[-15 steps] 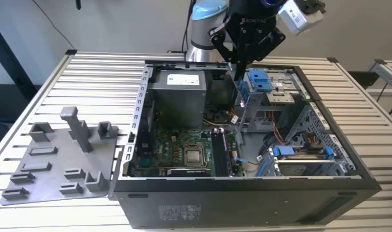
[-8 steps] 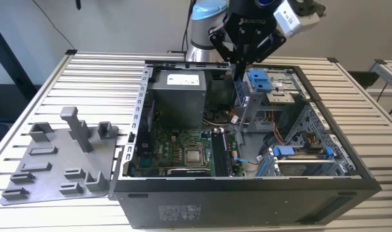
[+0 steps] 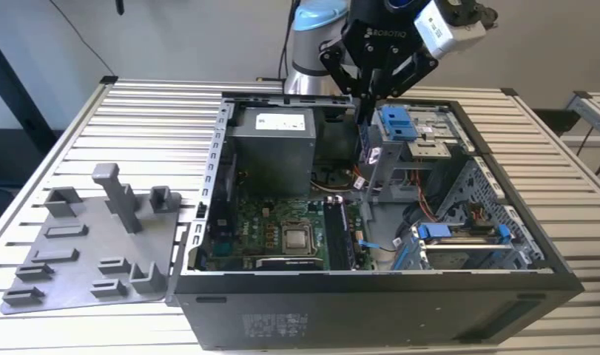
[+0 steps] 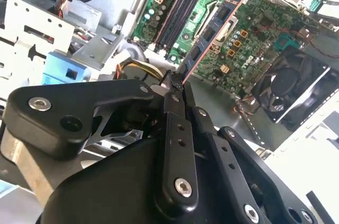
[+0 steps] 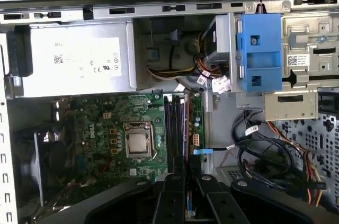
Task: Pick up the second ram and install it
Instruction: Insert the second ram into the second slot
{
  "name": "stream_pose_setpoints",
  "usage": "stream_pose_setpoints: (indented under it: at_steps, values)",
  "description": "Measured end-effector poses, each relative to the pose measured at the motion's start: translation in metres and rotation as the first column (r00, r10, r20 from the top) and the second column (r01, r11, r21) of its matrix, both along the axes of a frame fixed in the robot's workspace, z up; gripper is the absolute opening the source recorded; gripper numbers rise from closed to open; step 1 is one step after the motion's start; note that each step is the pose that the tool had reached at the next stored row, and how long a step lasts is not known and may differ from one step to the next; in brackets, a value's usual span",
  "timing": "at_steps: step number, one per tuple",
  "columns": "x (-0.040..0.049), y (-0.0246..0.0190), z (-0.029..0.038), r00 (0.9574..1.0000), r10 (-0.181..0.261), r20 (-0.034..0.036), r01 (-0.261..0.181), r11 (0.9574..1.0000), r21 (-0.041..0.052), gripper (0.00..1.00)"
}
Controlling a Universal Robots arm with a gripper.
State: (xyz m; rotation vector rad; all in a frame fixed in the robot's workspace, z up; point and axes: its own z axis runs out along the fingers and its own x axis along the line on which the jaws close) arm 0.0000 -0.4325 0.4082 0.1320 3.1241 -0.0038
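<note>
In the second wrist view the tool [image 4: 174,83] has its fingers pressed together on one end of the second ram [image 4: 214,30]. The board runs straight out from the fingertips with its black chips toward the camera and a reddish edge along one side. It hangs in the air, apart from the green motherboard [image 4: 254,17] beneath it, and the long black memory slots [image 4: 177,7] run just beside its line. The first wrist view looks straight down past the tool's links into the machine. There the slots lie on the motherboard near the grey power-supply box [image 5: 79,65], between the processor socket [image 5: 139,142] and a tangle of cables [image 5: 254,144]. The exterior view shows the wider setting. The open computer case [image 3: 329,310] lies on its side on a slatted table [image 3: 132,126]. A grey holder tray [image 3: 72,251] with upright posts sits just beside the case on the exterior view's left, well apart from the power-supply box. In that view the arm [image 3: 314,37] comes in from behind the case with its wrist turned so the tool points down. The tool is held above the case's far rim, just beside the power-supply box on the exterior view's right and near a blue drive bracket [image 3: 399,122].
</note>
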Motion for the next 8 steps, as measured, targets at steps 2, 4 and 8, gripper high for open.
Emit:
stream_pose_setpoints:
  at_steps: [2,4,8]
  values:
    - [0.0,0.0,0.0,1.0,0.0,0.0,0.0,1.0,-0.0002,0.14]
    - [0.0,0.0001,-0.0004,1.0,0.002,0.0,-0.002,1.0,-0.0009,0.14]
    - [0.0,0.0001,-0.0007,1.0,0.003,0.0,-0.003,1.0,-0.0032,0.14]
